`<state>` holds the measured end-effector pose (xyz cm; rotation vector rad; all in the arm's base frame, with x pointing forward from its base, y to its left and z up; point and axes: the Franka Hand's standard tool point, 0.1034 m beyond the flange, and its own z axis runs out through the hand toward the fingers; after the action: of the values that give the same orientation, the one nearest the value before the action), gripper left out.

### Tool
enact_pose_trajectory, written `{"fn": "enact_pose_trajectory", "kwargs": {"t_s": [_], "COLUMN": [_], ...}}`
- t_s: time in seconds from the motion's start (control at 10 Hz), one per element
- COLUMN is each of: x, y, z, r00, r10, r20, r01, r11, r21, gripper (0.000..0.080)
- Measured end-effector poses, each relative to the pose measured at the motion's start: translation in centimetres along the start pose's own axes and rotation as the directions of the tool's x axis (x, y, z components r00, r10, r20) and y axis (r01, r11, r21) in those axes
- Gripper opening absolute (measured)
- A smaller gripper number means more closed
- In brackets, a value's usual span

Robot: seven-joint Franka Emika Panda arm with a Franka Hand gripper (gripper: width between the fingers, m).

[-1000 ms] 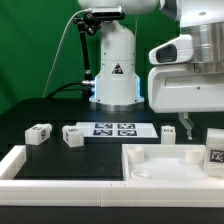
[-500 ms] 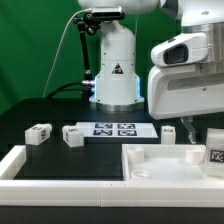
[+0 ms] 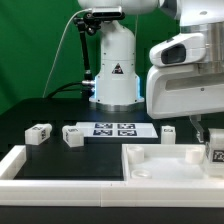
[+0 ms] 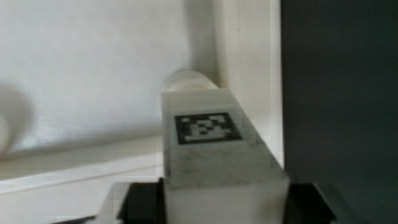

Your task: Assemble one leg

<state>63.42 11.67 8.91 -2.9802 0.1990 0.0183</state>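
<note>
My gripper (image 3: 205, 134) is at the exterior view's right, down over a leg (image 3: 216, 154) that stands by the near right corner of the large white recessed panel (image 3: 160, 166). In the wrist view the leg (image 4: 210, 110) fills the gap between my two dark fingers (image 4: 135, 202) and shows a square tag on its face. The jaws touch both its sides, so my gripper (image 4: 214, 198) is shut on it. The panel's white surface (image 4: 80, 70) lies beside and behind the leg.
Two more legs (image 3: 39, 132) (image 3: 72, 135) sit at the exterior view's left on the black table, and a third (image 3: 169, 133) sits behind the panel. The marker board (image 3: 115, 129) lies between them. A white raised rail (image 3: 25, 160) runs along the front left.
My gripper has closed on the leg at the far right, which it now partly hides.
</note>
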Motion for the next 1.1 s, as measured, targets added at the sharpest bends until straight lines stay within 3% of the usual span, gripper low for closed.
{"fn": "enact_pose_trajectory", "kwargs": {"t_s": [0.4,0.6,0.8,1.1], "x": [-0.08,-0.17,-0.19,-0.44], "y": [0.47,0.62,0.71,0.36], "z": [-0.05,-0.04,-0.03,0.14], "r00": [0.918,0.77,0.648,0.283], "r10": [0.395,0.638,0.762,0.958], "r20": [-0.033,-0.008,0.007,0.058], "r01": [-0.394,-0.637,-0.761,-0.959], "r11": [0.918,0.77,0.647,0.28], "r21": [0.031,0.046,0.05,0.046], "gripper": [0.0298,0.0298,0.0298,0.0298]}}
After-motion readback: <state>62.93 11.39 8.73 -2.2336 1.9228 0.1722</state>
